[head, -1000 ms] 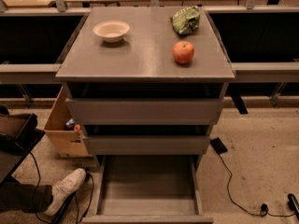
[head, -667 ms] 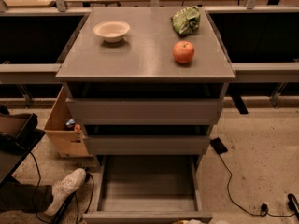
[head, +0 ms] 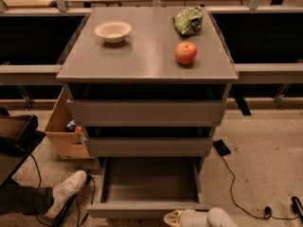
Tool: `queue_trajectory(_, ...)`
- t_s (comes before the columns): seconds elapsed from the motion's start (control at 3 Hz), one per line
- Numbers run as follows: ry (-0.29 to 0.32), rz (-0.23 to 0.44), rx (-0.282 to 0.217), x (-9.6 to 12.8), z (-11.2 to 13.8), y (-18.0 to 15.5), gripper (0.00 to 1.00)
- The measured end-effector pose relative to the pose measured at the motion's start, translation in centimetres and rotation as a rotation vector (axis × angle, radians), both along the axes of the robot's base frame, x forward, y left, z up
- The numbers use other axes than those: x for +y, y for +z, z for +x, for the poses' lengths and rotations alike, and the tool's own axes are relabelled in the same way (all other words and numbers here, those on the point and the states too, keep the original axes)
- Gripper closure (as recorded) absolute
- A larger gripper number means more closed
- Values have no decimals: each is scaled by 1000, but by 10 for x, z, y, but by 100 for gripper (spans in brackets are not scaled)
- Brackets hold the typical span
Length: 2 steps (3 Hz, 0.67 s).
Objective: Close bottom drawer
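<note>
Tool [head: 175,217], shut, low at front edge of pulled-out bottom drawer [head: 147,208].

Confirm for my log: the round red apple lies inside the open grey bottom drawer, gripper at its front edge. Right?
No. The camera view shows the round red apple on the grey cabinet top, not in the open grey bottom drawer; the gripper is at the drawer's front edge.

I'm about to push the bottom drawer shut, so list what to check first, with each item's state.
1. The bottom drawer is pulled out: ok.
2. Its tray holds no objects: ok, nothing seen inside.
3. The gripper is near the drawer front: ok, low in view, just before it.
4. Gripper touching the front panel: cannot tell.
5. The shoe is out of the drawer's path: ok, on the floor to its left.
</note>
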State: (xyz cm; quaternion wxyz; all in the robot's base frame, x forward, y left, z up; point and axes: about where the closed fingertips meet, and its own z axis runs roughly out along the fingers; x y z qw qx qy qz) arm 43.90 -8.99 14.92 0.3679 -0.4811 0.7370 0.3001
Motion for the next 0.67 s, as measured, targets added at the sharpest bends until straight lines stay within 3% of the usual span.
queue_trajectory(0.33,61,-74,12,-4,4,10,100)
queue_trajectory(0.67,61,-74,12,-4,4,10,100)
